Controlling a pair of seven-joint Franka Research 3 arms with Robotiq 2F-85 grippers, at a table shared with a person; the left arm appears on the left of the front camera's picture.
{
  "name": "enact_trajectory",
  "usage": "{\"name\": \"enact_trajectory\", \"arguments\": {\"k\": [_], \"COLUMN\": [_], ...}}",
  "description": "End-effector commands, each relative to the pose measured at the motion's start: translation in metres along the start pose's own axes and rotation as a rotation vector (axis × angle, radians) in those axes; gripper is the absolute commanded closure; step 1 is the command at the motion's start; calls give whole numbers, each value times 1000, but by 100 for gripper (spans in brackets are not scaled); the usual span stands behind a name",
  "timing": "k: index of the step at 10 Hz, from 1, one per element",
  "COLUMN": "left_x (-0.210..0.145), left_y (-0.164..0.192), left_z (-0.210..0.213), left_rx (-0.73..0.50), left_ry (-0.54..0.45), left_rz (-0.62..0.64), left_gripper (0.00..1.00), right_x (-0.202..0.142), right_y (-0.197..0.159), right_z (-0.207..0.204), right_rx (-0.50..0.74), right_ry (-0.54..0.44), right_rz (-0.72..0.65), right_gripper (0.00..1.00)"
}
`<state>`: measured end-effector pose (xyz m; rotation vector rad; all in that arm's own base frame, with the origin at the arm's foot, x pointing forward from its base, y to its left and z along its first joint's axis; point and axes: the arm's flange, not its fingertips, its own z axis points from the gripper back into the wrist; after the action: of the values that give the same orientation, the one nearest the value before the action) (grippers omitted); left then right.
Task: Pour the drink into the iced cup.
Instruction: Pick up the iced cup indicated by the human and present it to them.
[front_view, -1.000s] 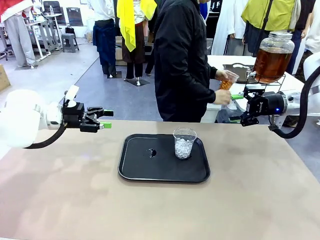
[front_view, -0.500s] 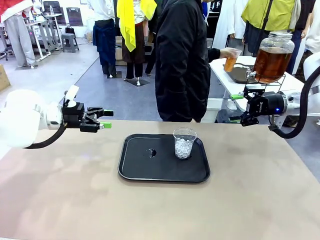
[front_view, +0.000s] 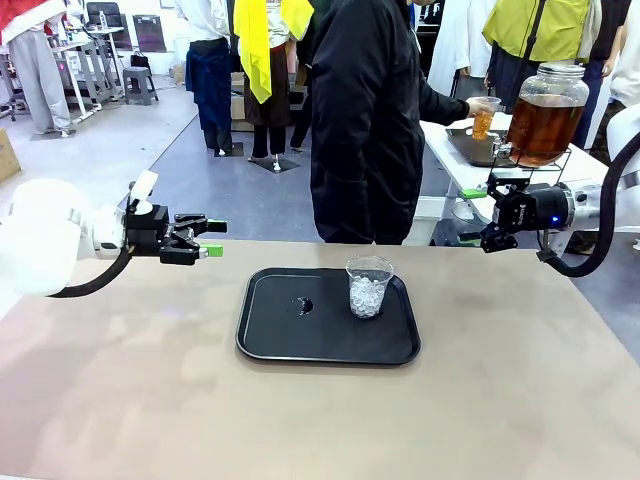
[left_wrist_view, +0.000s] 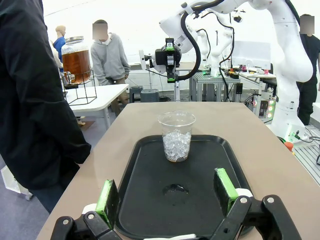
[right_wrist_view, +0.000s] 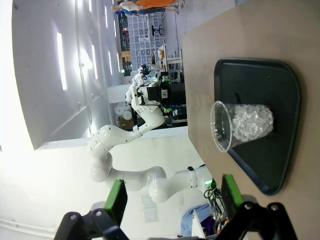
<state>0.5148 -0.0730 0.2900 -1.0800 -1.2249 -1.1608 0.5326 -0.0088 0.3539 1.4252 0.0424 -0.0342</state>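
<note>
Standing at 12 o'clock, the person is reaching toward the dispenser jar at 2 o'clock, where the drink is sitting. The tray is carrying the iced cup on its 3 o'clock side. Both the left gripper and the right gripper are hanging released, empty. The small cup is being held nearer the jar than 1 second ago, so pouring is likely waiting; the tap is proving hard to make out.

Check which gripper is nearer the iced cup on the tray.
Right. The right gripper hovers to the right of the iced cup, which stands in the black tray's right half. The left gripper hovers farther off, beyond the tray's left edge.
</note>
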Motion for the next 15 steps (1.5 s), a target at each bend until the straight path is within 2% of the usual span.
{"name": "enact_trajectory", "arguments": {"k": [1, 15], "left_x": [2, 2], "left_y": [0, 0], "left_z": [-1, -1], "left_rx": [4, 4], "left_ry": [5, 5], "left_rz": [-3, -3], "left_gripper": [0, 0], "right_x": [1, 1], "right_y": [2, 2], "right_z": [0, 0], "right_rx": [-2, -2], "right_ry": [-2, -2], "right_rz": [4, 4], "right_gripper": [0, 0]}}
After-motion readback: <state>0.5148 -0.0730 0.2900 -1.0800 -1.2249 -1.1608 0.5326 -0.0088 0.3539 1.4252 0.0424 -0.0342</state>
